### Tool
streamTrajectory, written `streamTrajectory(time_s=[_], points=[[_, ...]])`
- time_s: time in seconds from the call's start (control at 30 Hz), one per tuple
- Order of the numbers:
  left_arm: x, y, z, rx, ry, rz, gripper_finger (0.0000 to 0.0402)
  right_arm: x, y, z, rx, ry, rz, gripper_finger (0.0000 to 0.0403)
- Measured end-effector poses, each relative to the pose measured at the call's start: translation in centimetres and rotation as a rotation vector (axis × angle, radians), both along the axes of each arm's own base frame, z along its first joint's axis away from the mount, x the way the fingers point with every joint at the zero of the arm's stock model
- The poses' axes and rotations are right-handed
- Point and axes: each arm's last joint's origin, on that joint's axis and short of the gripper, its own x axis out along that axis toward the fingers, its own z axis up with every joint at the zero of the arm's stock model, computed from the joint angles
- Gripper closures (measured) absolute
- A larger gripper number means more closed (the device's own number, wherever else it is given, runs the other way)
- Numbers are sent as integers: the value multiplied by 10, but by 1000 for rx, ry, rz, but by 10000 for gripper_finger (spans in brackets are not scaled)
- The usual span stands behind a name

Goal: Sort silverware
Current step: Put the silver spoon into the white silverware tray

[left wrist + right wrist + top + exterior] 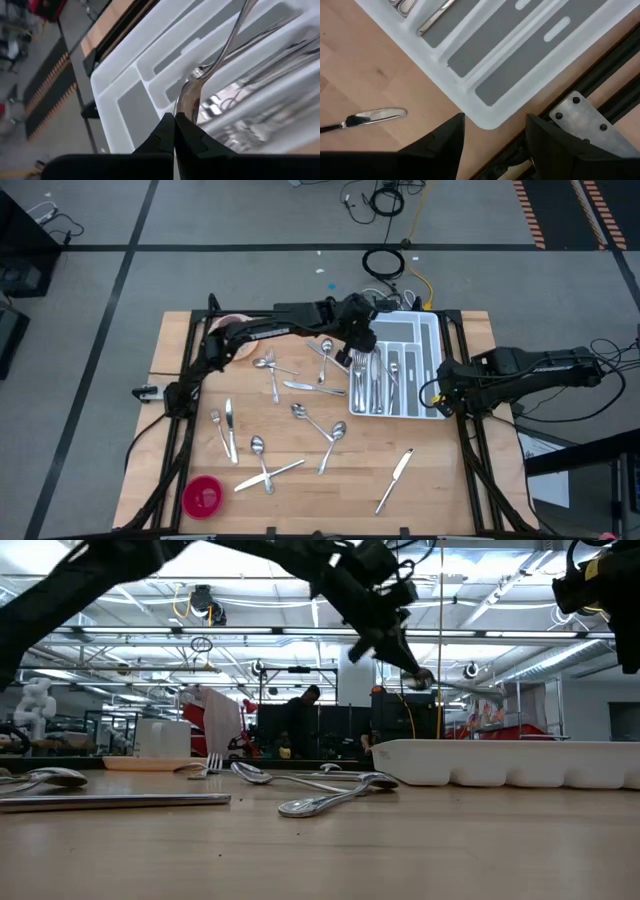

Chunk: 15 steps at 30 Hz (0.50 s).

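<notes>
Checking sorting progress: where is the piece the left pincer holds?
In the high view, the spoon hangs from the shut left pincer above the white tray's left compartments.

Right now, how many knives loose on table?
5 knives: one beside a fork, one beside tray, two crossing spoons, one alone past tray's end. Left arm may hide others.

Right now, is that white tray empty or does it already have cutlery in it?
Partly filled. The white tray holds silverware in its compartments nearer the table's middle; the other slots look bare.
</notes>
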Motion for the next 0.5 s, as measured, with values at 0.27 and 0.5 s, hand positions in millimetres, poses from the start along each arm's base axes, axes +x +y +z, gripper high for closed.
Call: streamTrajectory(time_s=[0.27,0.5], points=[[25,-2,-37,105,31,-120,401,3,0,1,1,-35,-1,202],[35,-16,-56,215,60,-255,401,7,0,1,-9,-70,13,202]])
